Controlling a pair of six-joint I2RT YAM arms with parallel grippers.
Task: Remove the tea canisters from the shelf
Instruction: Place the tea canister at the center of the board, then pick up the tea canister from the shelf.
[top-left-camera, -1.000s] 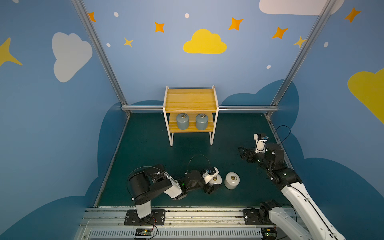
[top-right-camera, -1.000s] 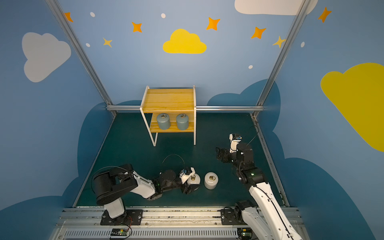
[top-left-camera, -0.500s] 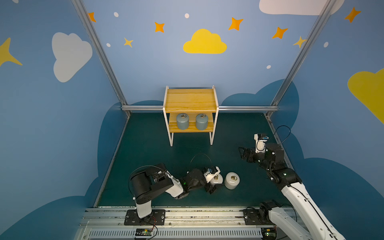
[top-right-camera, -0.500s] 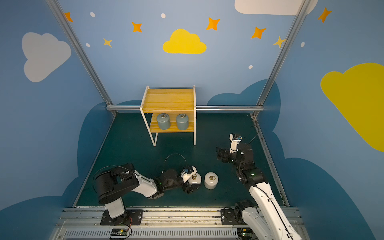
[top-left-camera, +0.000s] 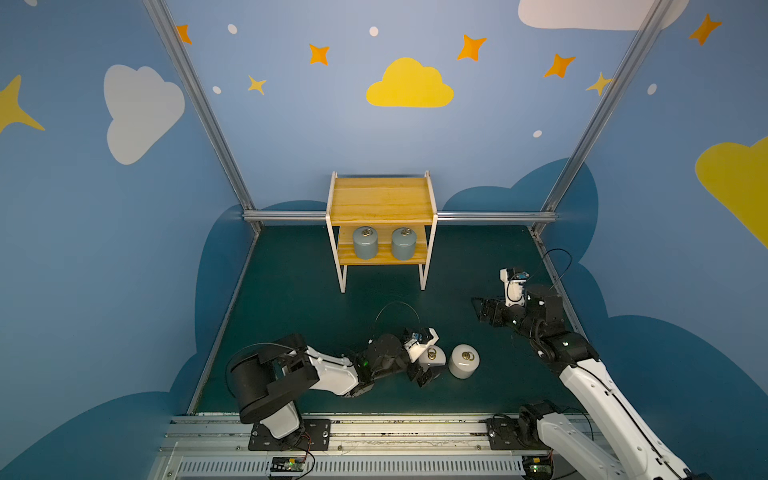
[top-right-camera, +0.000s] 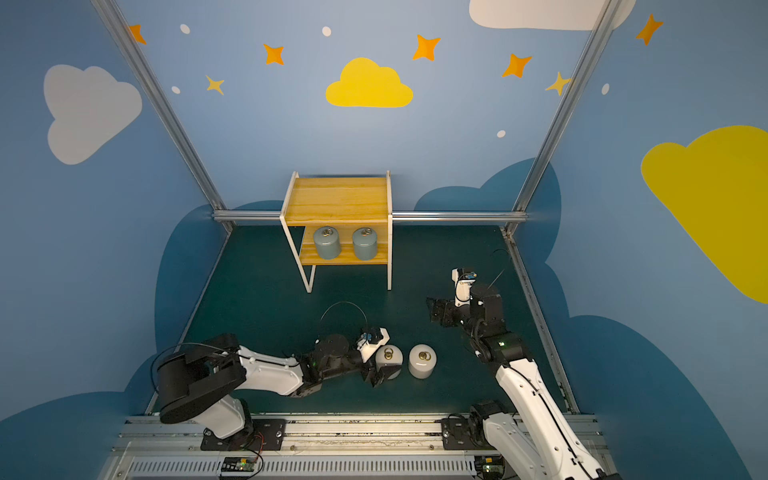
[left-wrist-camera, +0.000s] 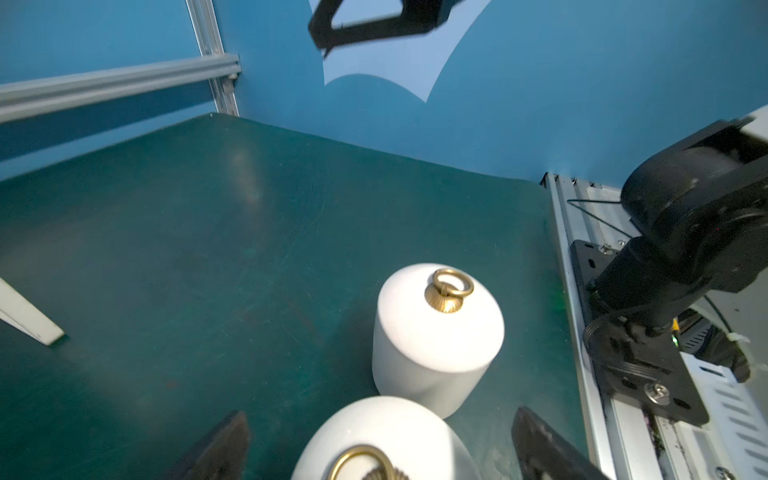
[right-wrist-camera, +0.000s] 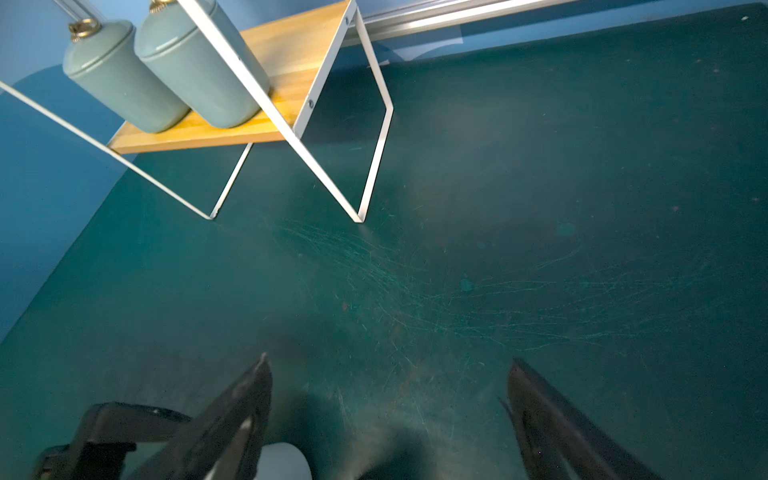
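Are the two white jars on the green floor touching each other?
Apart. In a top view a dark gap plainly separates the left white canister from the right white canister.

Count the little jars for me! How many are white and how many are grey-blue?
White tea canisters: 2, off the shelf.
Grey-blue tea canisters: 2, on its lower board.
Total: 4.
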